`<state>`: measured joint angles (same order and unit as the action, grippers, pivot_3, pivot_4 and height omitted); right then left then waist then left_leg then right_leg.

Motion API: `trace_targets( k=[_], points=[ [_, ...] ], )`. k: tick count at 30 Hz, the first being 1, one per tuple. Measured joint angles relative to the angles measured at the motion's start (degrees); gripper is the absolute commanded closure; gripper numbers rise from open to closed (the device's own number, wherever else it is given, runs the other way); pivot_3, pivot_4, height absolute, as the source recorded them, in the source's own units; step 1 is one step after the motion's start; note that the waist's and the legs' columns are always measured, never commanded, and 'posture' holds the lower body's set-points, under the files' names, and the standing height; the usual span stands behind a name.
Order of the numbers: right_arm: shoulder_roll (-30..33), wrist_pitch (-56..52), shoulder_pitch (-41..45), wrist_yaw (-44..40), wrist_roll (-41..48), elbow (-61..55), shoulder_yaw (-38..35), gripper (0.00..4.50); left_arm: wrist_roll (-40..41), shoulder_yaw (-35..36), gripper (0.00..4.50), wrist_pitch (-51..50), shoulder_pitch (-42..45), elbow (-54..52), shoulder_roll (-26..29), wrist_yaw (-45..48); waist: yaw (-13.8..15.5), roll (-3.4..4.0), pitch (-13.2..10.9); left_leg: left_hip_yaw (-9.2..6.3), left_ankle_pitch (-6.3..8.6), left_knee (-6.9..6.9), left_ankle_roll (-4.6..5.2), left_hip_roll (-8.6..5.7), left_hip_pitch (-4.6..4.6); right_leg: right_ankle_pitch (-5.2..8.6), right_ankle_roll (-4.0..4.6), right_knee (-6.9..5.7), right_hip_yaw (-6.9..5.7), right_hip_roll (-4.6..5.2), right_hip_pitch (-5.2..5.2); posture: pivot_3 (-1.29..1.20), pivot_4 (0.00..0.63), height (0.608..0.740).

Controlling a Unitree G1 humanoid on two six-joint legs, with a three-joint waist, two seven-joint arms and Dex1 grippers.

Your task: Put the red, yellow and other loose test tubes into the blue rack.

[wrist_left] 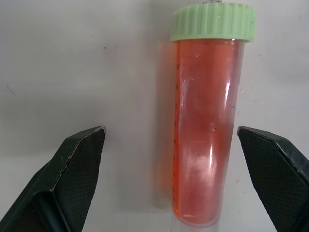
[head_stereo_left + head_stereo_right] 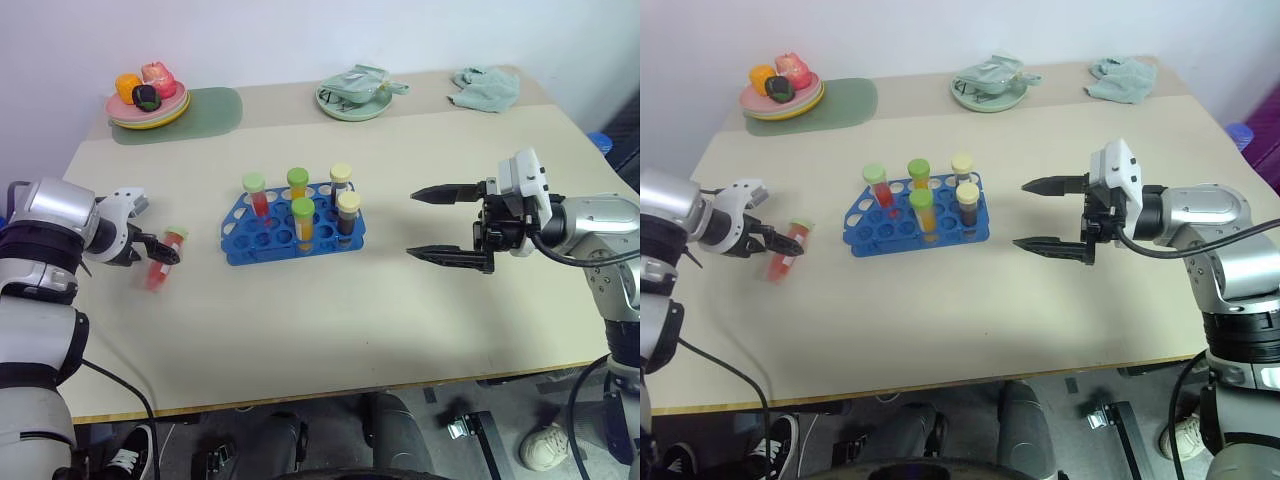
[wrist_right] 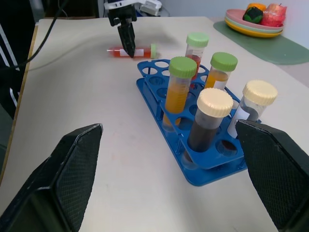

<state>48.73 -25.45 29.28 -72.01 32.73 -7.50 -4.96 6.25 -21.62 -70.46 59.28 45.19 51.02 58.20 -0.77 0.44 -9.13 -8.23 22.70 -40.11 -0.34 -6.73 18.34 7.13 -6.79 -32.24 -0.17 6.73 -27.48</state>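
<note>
In the head views, the last loose red tube [image 2: 160, 266] is lying on the table [image 2: 330, 330] well to the left of the blue rack [image 2: 292, 228], with the open left gripper [image 2: 158, 250] poised over it and the right gripper [image 2: 448, 222] being held wide open, empty, to the rack's right. In the left wrist view, the tube [image 1: 207, 130] is being framed off-centre, nearer one finger [image 1: 277, 166], so the gripper should be centred before closing. In the right wrist view, empty rack holes [image 3: 154, 72] are being shown on the tube's side.

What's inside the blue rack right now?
The blue rack holds five upright capped tubes: three green-capped, two cream-capped, with other holes empty. Their bottoms are hidden by the rack.
</note>
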Motion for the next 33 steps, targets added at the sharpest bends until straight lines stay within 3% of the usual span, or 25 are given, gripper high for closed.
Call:
trace_targets(
  k=[2, 5, 11, 16, 20, 23, 27, 33],
  points=[
    [-0.06, 0.0, 0.0, 0.17, -0.02, 0.0, 0.0, 0.0, -0.2, 0.42, 0.02, -0.02, -0.16, -0.29, -0.55, -0.44, 0.12, 0.02, 0.01, 0.0, 0.0, 0.0, 0.0, 0.0, -0.01, 0.0, 0.0, 0.0, 0.0, 0.03, 0.03, 0.0, 0.15, 0.74],
    [-0.11, 0.0, 0.0, 0.28, -0.08, 0.0, 0.0, 0.0, -0.98, 1.22, 0.84, 0.01, -0.77, -0.92, -1.27, -2.05, 0.24, 0.09, 0.05, 0.0, 0.0, -0.02, 0.0, -0.01, -0.05, 0.0, 0.0, -0.05, 0.0, 0.05, 0.06, 0.0, 0.15, 0.74],
    [-0.11, 0.0, 0.01, 0.36, -0.45, 0.0, 0.0, 0.0, -1.72, 3.71, 3.67, -0.63, -1.22, -1.27, -2.24, -4.48, 0.39, 0.09, 0.06, -0.01, 0.0, -0.04, 0.01, -0.07, -0.06, -0.01, -0.02, -0.05, 0.0, 0.08, 0.08, 0.0, 0.15, 0.74],
    [-0.25, 0.06, -0.01, 0.73, -0.54, 0.0, 0.0, 0.0, -1.79, 7.62, 3.69, -0.36, -1.07, 0.26, -3.43, -6.82, 0.51, 0.1, 0.06, -0.02, 0.0, -0.05, 0.0, -0.06, -0.07, -0.01, -0.02, -0.06, 0.0, 0.09, 0.08, 0.0, 0.15, 0.74],
    [-0.33, 0.48, 0.0, 0.9, -0.58, 0.0, 0.0, 0.0, -0.79, 15.5, 3.69, 5.36, -1.34, 1.12, -5.79, -13.2, 1.0, 0.08, 0.06, -0.02, -0.01, -0.1, 0.0, -0.02, -0.04, -0.04, -0.04, -0.04, 0.01, 0.08, 0.07, 0.0, 0.15, 0.74],
    [-0.44, 0.71, 0.08, 1.0, -0.81, 0.14, 0.07, 0.0, 1.47, 24.17, 3.69, 15.93, -6.5, -8.81, -7.42, -19.03, 1.06, 0.01, 0.02, -0.01, 0.0, -0.14, -0.01, 0.14, 0.04, -0.07, -0.03, 0.0, 0.0, 0.08, 0.0, 0.0, 0.15, 0.74],
    [-0.65, 1.09, 0.28, 1.07, -1.17, 1.26, 0.2, 0.0, 7.0, 36.51, 3.69, 22.4, -14.91, -22.07, -12.4, -24.46, 0.9, 0.01, 0.03, 0.07, 0.0, -0.12, 0.0, 0.15, 0.0, -0.08, -0.04, 0.02, 0.0, 0.1, -0.03, 0.0, 0.15, 0.74],
    [-1.01, 2.05, 1.38, 0.85, -2.1, 3.3, 0.35, 0.0, 10.9, 42.73, 3.69, 41.25, -30.17, -37.98, -17.46, -22.87, 0.11, 0.01, 0.03, 0.13, 0.0, -0.08, -0.01, 0.22, 0.01, -0.11, 0.01, 0.05, -0.02, 0.07, -0.04, 0.0, 0.15, 0.74]
  ],
)
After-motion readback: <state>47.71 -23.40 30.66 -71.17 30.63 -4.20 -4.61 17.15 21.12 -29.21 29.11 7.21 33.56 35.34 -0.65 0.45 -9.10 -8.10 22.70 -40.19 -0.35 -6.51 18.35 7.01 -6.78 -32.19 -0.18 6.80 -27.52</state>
